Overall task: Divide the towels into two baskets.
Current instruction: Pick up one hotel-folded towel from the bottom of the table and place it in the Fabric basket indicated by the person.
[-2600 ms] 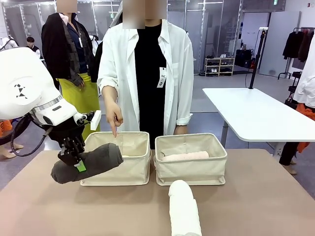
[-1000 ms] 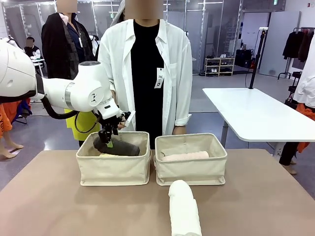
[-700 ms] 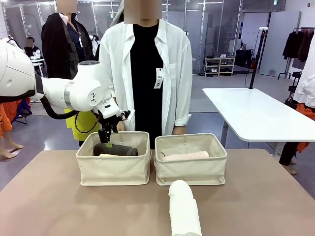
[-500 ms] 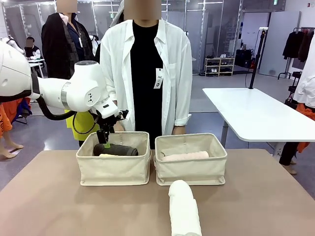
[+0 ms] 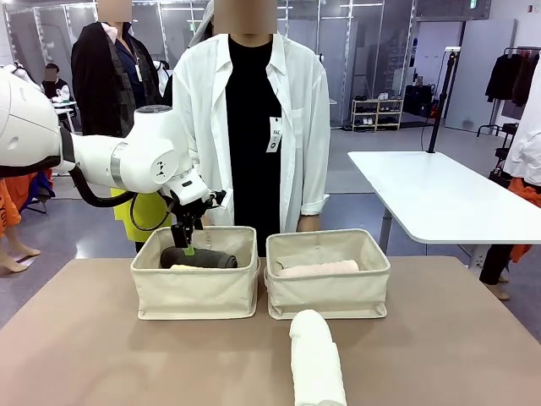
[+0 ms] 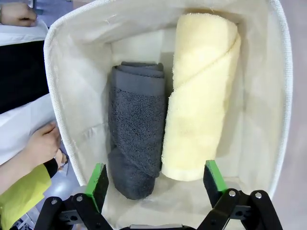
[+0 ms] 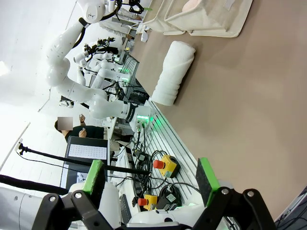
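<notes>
Basket holding dark grey towel beside pale yellow towel; left end effector open above them; right end effector open and empty

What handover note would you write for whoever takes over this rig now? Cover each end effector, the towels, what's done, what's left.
Left end effector: open, empty, above left basket.
Right end effector: open, empty, over the table.
Done: dark grey towel and pale yellow towel side by side in left basket; pink towel in right basket.
Left: white towel on the table, probably for the right basket.
</notes>
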